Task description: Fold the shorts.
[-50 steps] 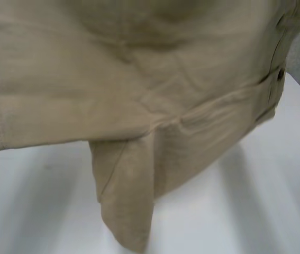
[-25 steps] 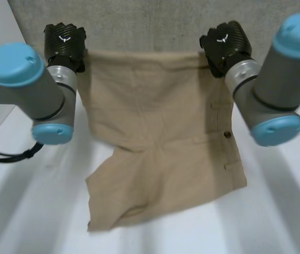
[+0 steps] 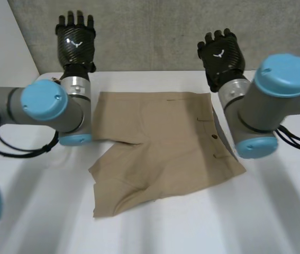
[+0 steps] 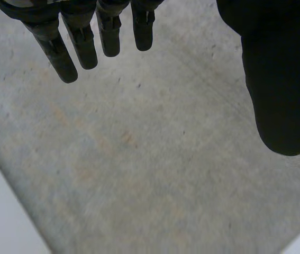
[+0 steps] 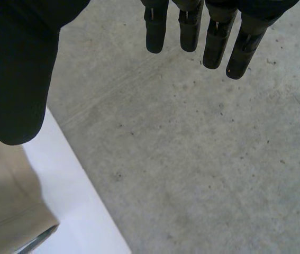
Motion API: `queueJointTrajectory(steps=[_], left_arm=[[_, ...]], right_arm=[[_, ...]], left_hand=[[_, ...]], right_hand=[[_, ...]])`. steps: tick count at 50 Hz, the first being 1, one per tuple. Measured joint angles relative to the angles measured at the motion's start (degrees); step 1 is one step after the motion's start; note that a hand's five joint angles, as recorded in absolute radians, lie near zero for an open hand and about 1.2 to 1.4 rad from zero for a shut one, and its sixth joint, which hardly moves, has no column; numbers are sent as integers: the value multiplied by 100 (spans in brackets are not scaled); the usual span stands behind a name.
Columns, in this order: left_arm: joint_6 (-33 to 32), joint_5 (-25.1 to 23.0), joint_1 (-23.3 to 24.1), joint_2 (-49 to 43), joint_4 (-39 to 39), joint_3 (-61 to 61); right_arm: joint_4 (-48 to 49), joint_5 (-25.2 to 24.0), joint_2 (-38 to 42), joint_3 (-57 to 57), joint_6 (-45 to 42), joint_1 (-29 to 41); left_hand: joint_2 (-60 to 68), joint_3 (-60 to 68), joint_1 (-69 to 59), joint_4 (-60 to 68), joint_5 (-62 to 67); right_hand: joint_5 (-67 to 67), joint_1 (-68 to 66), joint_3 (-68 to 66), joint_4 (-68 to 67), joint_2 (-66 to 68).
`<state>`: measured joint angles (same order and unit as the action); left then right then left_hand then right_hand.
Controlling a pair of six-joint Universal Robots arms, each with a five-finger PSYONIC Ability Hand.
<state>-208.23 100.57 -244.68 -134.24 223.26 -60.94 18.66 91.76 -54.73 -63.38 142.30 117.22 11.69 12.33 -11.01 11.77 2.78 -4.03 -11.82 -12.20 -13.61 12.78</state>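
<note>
With the shorts point(image 3: 160, 148) lying spread on the table point(image 3: 276, 211), the left hand point(image 3: 75, 45) and right hand point(image 3: 221, 53) hover beyond the far edge, fingers straight and empty; each should pinch a matching corner evenly before folding.

A white table point(image 3: 282, 211) is seen, beyond it a rough grey concrete floor point(image 3: 150, 32), speckled and faintly stained. A plain white panel point(image 3: 4, 47) is noted beside the concrete.
</note>
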Motion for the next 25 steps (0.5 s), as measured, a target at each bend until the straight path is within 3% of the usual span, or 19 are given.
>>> queueJointTrajectory(steps=[9,10,12,16,17,19,20,25], left_arm=[[159,286,84,1854,-1029,-1973],[305,267,160,2346,-1454,-2459],[305,267,160,2346,-1454,-2459],[1100,3,453,3459,-2729,-3579],[1265,-67,489,3579,-2906,-3722],[1514,-178,538,3735,-3146,-3913],[1864,-344,598,3918,-3454,-4159],[2653,-760,792,4101,-3995,-4644]], right_arm=[[-802,-790,-1116,-1403,97,-516],[-1244,-1203,-1414,-1840,112,-765],[-1244,-1203,-1414,-1840,112,-765],[-2116,-2054,-1746,-2594,123,-1330],[-2210,-2184,-1758,-2704,119,-1420],[-2329,-2405,-1776,-2877,112,-1573],[-2432,-2669,-1777,-3088,105,-1761],[-2335,-3165,-1699,-3494,95,-2090]], left_hand=[[0,0,0,0,0],[0,0,0,0,0],[0,0,0,0,0],[304,272,-374,299,267],[304,272,-374,299,267],[1195,1122,-1424,1192,1113],[1851,1774,-2060,1834,1736],[2136,2069,-2255,2126,2003]], right_hand=[[0,0,0,0,0],[0,0,0,0,0],[0,0,0,0,0],[-8,-22,-8,-9,25],[-767,-735,-983,-825,939],[-767,-735,-983,-825,939],[-1612,-1529,-1909,-1774,1864],[-2050,-1912,-2398,-2255,2356]])
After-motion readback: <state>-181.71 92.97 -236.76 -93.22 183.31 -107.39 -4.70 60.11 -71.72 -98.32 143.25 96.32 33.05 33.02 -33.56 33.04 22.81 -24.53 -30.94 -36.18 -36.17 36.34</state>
